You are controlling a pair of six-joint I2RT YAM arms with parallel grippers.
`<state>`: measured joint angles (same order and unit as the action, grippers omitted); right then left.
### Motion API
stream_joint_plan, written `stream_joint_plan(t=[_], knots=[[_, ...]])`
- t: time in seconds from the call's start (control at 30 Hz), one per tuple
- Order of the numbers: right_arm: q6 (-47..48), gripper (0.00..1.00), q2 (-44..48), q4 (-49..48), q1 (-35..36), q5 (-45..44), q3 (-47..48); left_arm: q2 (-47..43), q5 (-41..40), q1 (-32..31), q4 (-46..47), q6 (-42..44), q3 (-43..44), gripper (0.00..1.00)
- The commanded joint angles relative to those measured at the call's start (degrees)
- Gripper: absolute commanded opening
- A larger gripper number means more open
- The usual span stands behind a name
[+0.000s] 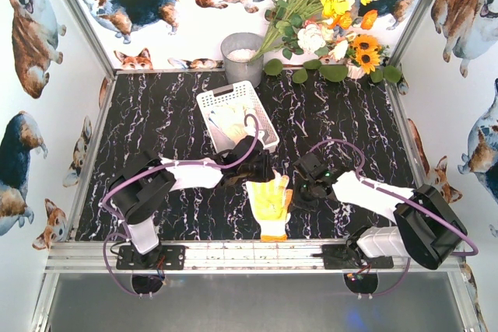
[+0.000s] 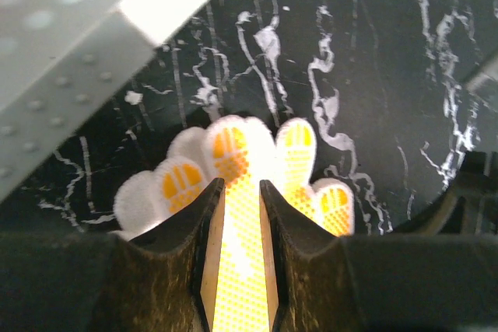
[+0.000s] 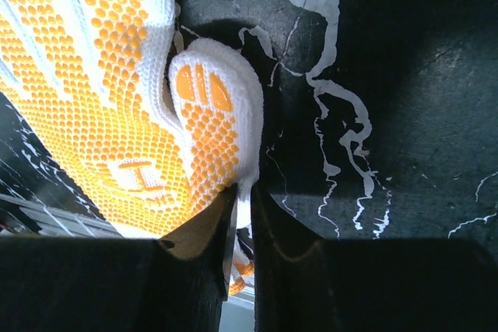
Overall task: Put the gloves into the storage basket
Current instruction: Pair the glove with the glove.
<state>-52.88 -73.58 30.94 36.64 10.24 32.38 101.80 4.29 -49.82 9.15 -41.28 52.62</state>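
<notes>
Marbled desk (image 1: 171, 114): glove (image 1: 270, 204), judged limp, is below left fingers (image 2: 187, 227) at 11 o'clock, clamped by right fingers (image 3: 204, 229) at 3 o'clock

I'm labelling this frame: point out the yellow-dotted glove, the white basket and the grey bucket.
yellow-dotted glove (image 1: 270, 201): top view, on its palm.
white basket (image 1: 224, 91): top view, on its far rim.
grey bucket (image 1: 237, 71): top view, on its side wall.

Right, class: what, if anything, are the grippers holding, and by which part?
The yellow-dotted glove: the left gripper hovers over it, the right gripper pinches its side edge beside the thumb.
</notes>
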Motion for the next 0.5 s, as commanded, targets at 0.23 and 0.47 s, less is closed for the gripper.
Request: stream_joint_plan(t=[0.23, 0.47], knots=[[1.2, 0.16, 1.1, -1.0, -0.1, -2.7, -0.4, -2.7, -9.6, -0.2, -5.3, 1.7, -2.5, 0.18], [2.4, 0.18, 4.8, 3.2, -0.1, -2.6, 1.3, -5.1, -8.4, -0.3, -6.1, 1.3, -1.2, 0.23]])
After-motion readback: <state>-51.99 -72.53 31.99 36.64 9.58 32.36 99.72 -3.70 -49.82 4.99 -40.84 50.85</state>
